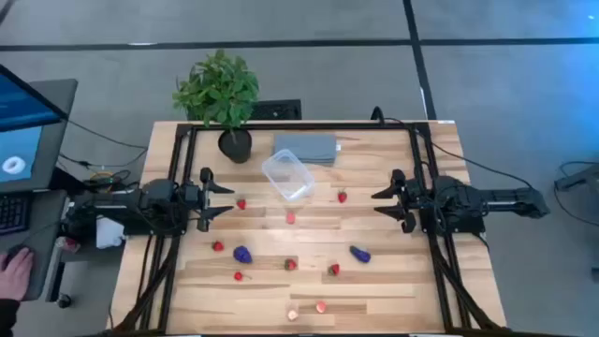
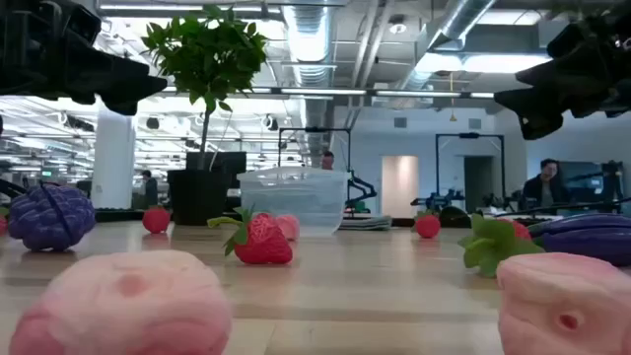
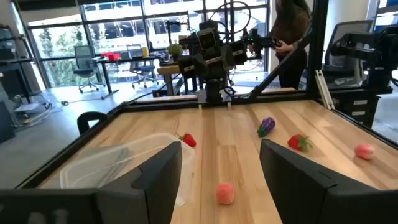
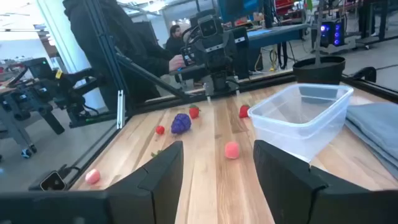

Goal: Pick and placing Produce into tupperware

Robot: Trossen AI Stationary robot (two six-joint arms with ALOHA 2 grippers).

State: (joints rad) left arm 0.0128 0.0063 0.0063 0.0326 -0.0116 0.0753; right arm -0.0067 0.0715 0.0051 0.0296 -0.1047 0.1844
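The wooden surface (image 1: 393, 281) is seen from above, framed by dark rails. The left gripper (image 1: 225, 199) is held above the left edge and the right gripper (image 1: 379, 202) above the right edge, each with its jaws about half open and nothing between them. A leafy potted plant (image 1: 221, 94) is stood at the far edge, and a folded grey cloth (image 1: 305, 148) is laid just beside it. The clear plastic tupperware (image 1: 287, 175) is set near the cloth's front corner, tilted to the rails, with nothing seen inside it. The produce is scattered over the boards nearer than the box: two purple pieces (image 1: 242, 254) (image 1: 359, 253), red strawberries such as one (image 1: 343, 197) right of the box and one (image 1: 241, 203) near the left gripper, a pink piece (image 1: 290, 218) in front of the box, and two pale pink pieces (image 1: 321, 306) at the near edge. A person's hand (image 1: 13, 271) is rested on a desk beyond the left arm.
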